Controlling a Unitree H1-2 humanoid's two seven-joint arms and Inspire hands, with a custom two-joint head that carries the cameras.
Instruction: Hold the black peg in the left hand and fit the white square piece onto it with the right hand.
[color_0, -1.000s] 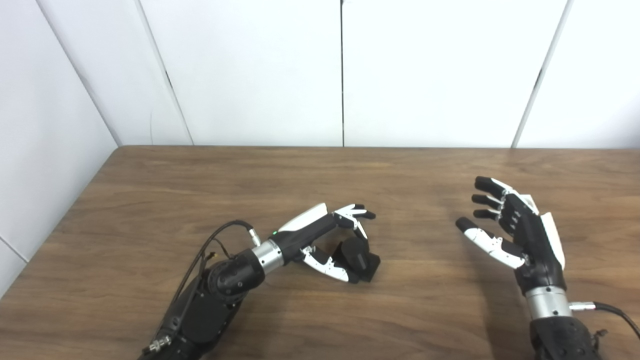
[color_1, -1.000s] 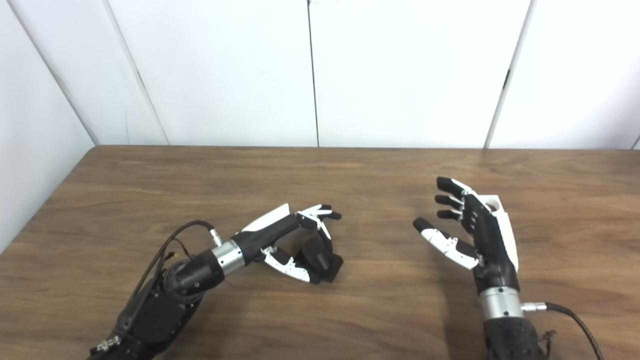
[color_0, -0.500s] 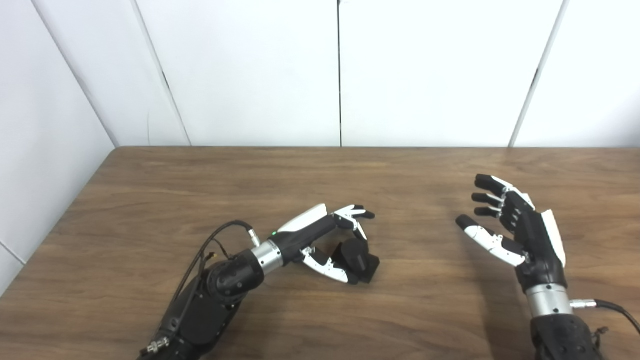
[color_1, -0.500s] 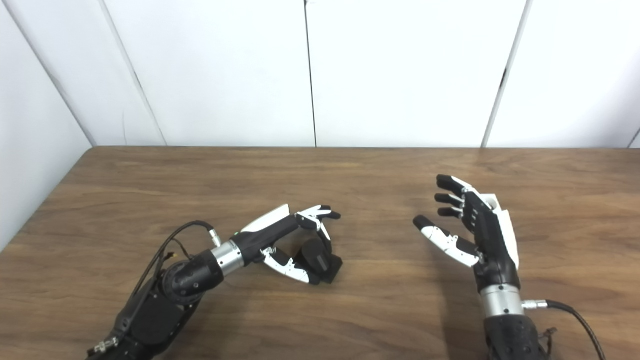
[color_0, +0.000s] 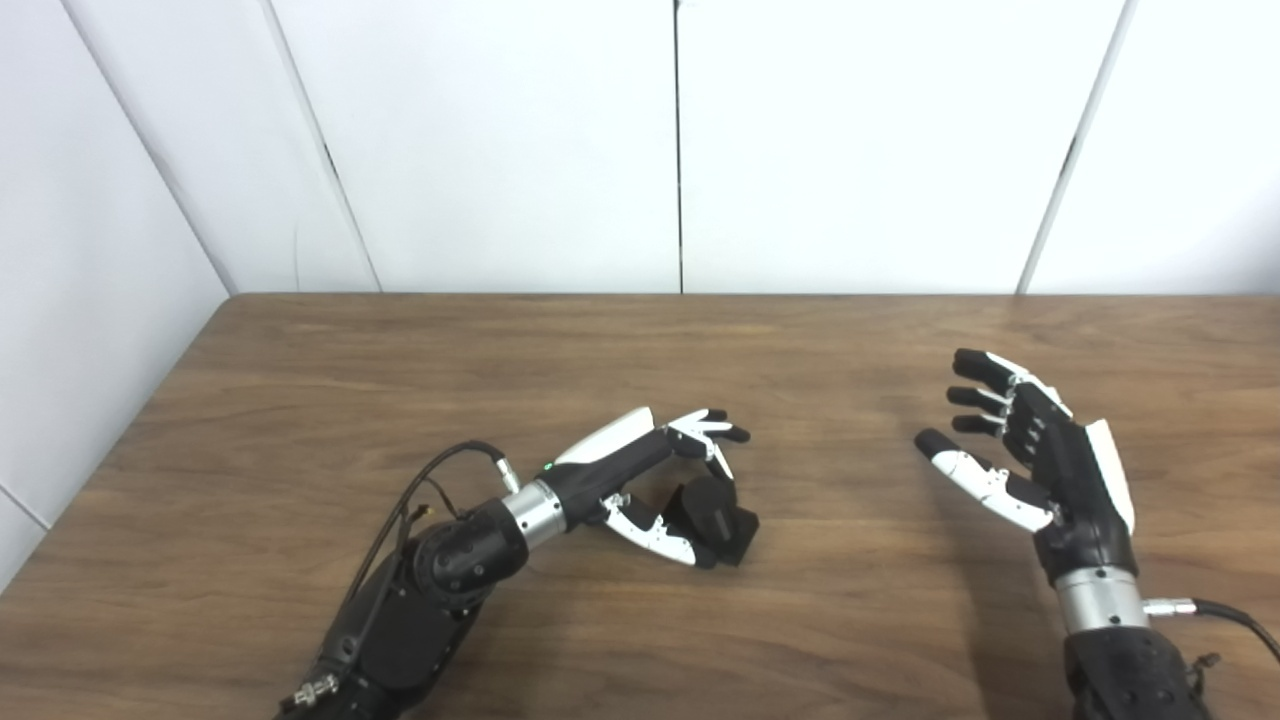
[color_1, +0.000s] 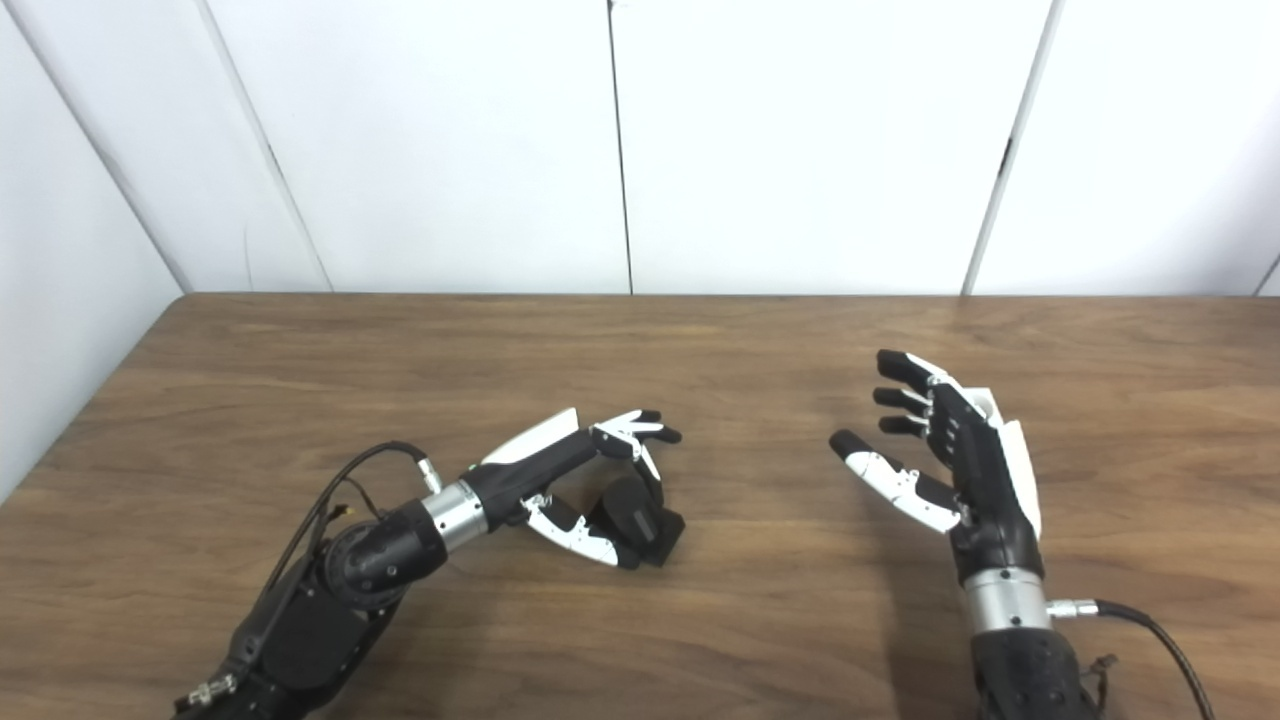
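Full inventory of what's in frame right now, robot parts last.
black peg: 1, black, near middle of the table, lying on the wood inside the left hand's curled fingers
white square piece: 0 clearly seen; a white edge behind the right hand could be it or the hand's own shell, cannot tell
table: 1, brown wood grain, fills the lower part of both views
wall panels: white, with dark seams, behind the table
cables: 2, black, one at each wrist
left hand: 1, black and white, fingers and thumb closed around the black peg, low on the table
right hand: 1, black and white, raised on the right, fingers spread, palm facing the left hand, holding nothing visible
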